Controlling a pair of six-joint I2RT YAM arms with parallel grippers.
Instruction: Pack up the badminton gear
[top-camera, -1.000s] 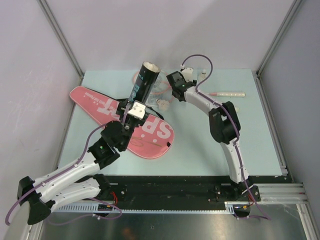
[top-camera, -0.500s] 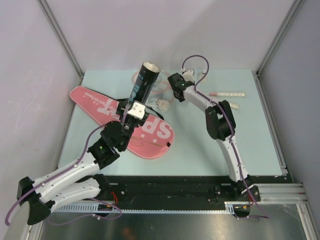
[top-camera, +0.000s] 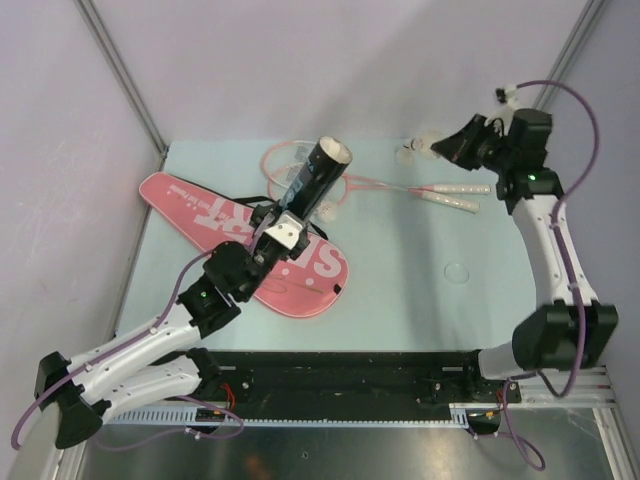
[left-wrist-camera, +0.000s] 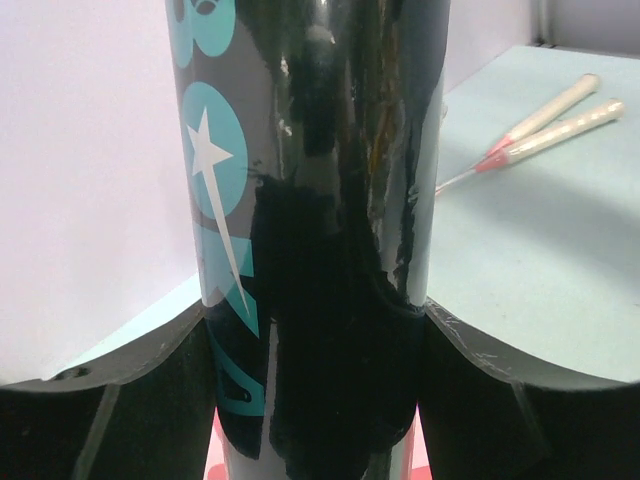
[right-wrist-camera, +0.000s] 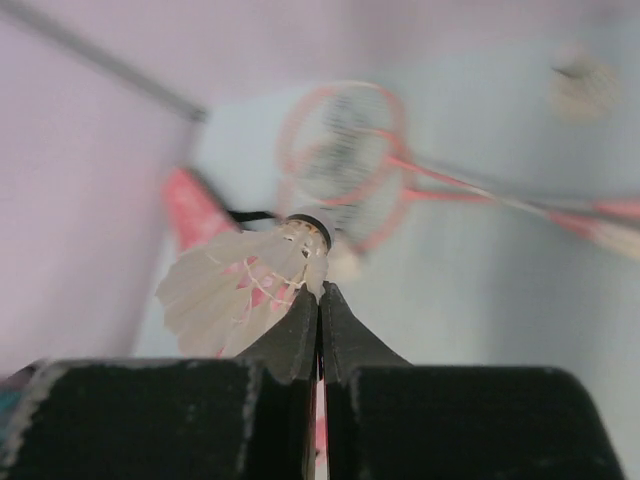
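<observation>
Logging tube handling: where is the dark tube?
Top view, left of centre: the dark tube is held tilted in the left gripper over the pink bag, beside the rackets.

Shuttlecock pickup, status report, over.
Right gripper shut on shuttlecock, off the table. Left gripper shut on tube, tilted over bag. Rackets flat on table below.

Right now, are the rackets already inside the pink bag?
No, both rackets lie uncovered on the table, beyond the pink bag.
</observation>
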